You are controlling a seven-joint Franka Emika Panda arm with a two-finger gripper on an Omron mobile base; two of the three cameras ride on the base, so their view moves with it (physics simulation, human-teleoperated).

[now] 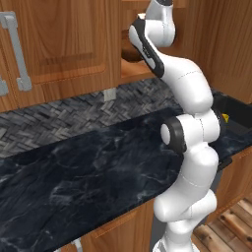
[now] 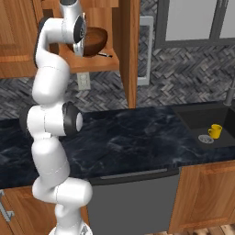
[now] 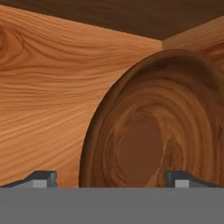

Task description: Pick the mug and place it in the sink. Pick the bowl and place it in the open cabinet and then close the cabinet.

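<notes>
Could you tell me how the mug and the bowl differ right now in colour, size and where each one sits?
Colour: the mug is bright yellow; the bowl is reddish-brown wood.
Size: the mug is small, while the bowl is several times wider.
Place: the mug stands upright in the black sink beside a round drain; the bowl sits on the shelf of the open cabinet, up by the arm's hand.
Both are open-topped vessels already in their target places.

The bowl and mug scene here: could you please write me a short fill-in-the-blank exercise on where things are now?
1. The yellow mug sits in the black ____.
2. The wooden bowl rests on the shelf of the open ____.
3. In the hand view, the tool has its jaws ____, with the bowl between and beyond them.

Missing words: sink; cabinet; open
</notes>
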